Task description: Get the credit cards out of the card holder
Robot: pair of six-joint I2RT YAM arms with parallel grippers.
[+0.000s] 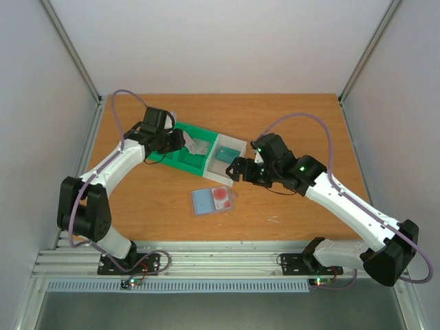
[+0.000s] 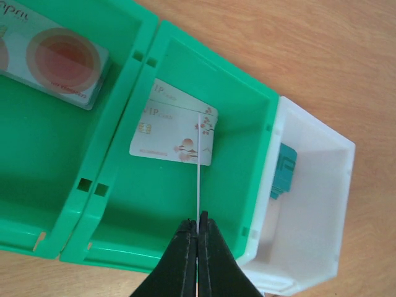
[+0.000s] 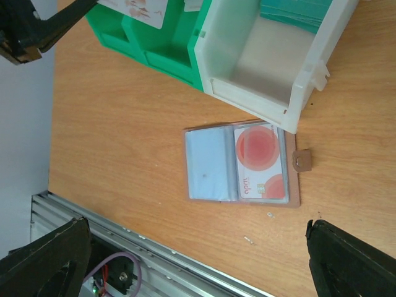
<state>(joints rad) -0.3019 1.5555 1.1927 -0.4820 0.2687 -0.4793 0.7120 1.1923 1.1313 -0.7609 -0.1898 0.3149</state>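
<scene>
The card holder (image 1: 213,200) lies open and flat on the table, its left half slate-blue. A white credit card (image 3: 261,162) with red-pink circles sits in its right pocket. My right gripper (image 1: 234,171) hovers just right of and above the card holder (image 3: 238,164). It is open wide with nothing between its fingers (image 3: 46,260). My left gripper (image 2: 198,224) is shut on a thin white credit card (image 2: 198,167), seen edge-on. It hangs over the middle green compartment of the tray (image 2: 244,185), where two white cards (image 2: 176,127) lie.
The green-and-white tray (image 1: 180,159) stands at the back, left of centre. A card with a red circle (image 2: 55,59) lies in its left green compartment. Teal cards (image 2: 283,170) lean in the white compartment (image 3: 266,59). A metal rail (image 1: 220,258) runs along the near table edge.
</scene>
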